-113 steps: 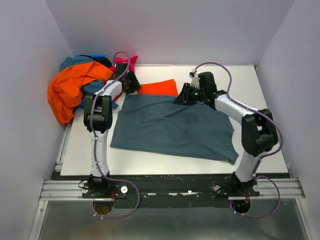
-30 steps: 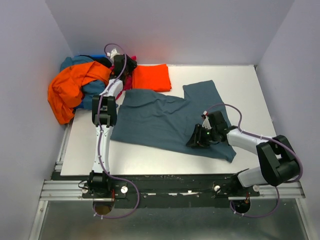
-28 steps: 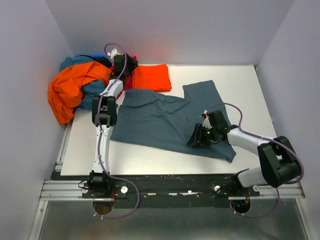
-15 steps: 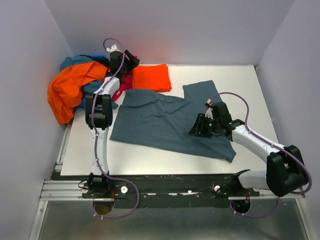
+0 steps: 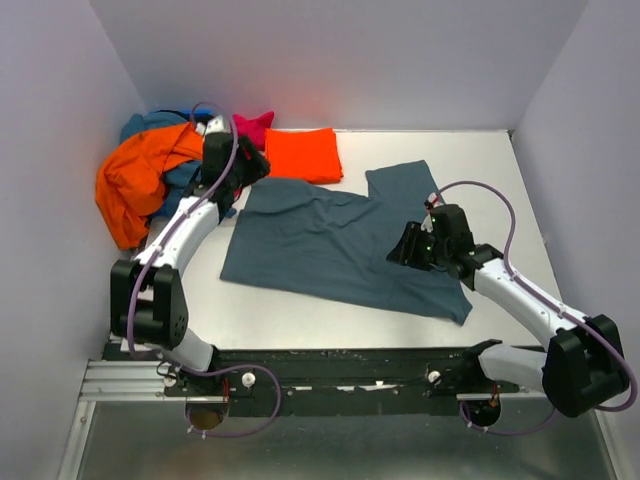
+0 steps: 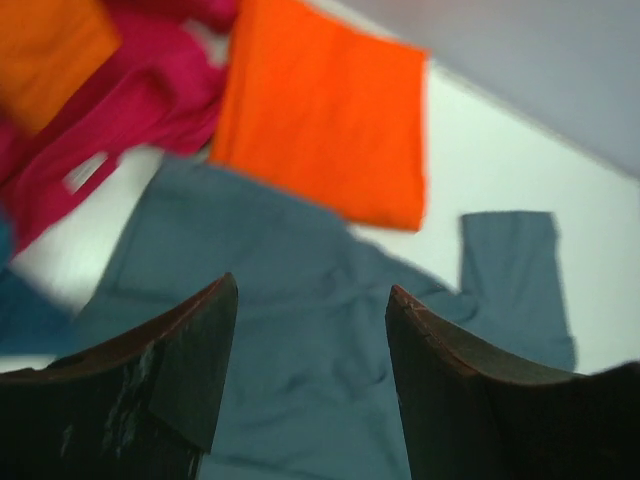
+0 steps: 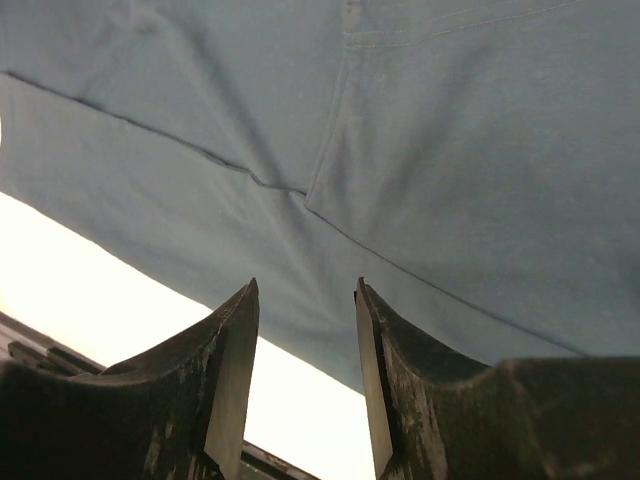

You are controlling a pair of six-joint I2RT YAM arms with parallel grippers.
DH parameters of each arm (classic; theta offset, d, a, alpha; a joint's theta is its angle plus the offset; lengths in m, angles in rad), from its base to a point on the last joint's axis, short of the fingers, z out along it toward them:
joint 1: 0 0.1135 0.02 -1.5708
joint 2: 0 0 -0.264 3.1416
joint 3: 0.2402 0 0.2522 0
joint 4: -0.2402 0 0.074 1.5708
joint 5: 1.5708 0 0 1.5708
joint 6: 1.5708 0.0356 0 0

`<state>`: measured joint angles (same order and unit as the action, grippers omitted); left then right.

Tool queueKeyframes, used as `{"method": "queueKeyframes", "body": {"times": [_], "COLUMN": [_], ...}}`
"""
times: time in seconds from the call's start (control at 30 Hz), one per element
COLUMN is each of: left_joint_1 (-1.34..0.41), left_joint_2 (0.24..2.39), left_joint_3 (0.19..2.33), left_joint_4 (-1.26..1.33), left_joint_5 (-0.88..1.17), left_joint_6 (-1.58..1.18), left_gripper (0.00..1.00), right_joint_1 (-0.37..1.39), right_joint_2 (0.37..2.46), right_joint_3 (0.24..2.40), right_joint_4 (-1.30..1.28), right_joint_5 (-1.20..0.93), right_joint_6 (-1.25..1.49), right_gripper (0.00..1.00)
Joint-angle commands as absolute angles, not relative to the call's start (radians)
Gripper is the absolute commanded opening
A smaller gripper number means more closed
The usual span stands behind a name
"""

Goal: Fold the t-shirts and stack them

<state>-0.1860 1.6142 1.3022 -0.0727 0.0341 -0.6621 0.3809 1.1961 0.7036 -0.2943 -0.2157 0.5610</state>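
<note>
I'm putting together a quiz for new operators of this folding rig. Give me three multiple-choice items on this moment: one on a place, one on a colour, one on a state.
1. Where does the folded orange-red shirt lie?
A) far side of the table, beyond the blue-grey shirt
B) near right corner
C) hanging off the near edge

2. What colour is the shirt spread out mid-table?
A) magenta
B) blue-grey
C) orange

3. How is the right gripper?
A) shut on cloth
B) out of view
C) open, holding nothing

Key: 1 A, the top view shows it at the far edge; 2 B, the spread cloth is blue-grey; 3 C, in the wrist view its jaws stand apart with nothing between them.
</note>
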Motion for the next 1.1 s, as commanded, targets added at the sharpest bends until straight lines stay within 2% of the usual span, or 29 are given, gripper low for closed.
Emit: {"method": "queueKeyframes", "body": {"times": [0.0, 0.13, 0.37, 0.53, 0.7, 1.07], "left_joint_1": [-0.158, -0.146, -0.121, -0.087, -0.086, -0.086], "left_joint_2": [1.473, 1.343, 1.108, 1.147, 1.178, 1.183], "left_joint_3": [1.073, 0.918, 0.681, 0.670, 0.624, 0.558], "left_joint_4": [-0.271, -0.388, -0.397, -0.472, -0.427, -0.410], "left_joint_5": [-0.198, -0.297, -0.422, -0.393, -0.313, -0.287], "left_joint_6": [-0.689, -0.822, -0.902, -0.929, -0.934, -0.946], "left_gripper": [0.69, 0.58, 0.57, 0.57, 0.57, 0.54], "right_joint_1": [0.373, 0.373, 0.371, 0.371, 0.371, 0.371], "right_joint_2": [1.144, 1.115, 1.078, 1.074, 1.072, 1.075], "right_joint_3": [0.670, 0.658, 0.634, 0.632, 0.634, 0.617], "right_joint_4": [-0.305, -0.314, -0.299, -0.295, -0.291, -0.287], "right_joint_5": [-0.098, -0.041, -0.055, -0.078, -0.080, -0.080], "right_joint_6": [0.594, 0.604, 0.604, 0.598, 0.598, 0.603], "right_gripper": [0.51, 0.51, 0.51, 0.51, 0.51, 0.51]}}
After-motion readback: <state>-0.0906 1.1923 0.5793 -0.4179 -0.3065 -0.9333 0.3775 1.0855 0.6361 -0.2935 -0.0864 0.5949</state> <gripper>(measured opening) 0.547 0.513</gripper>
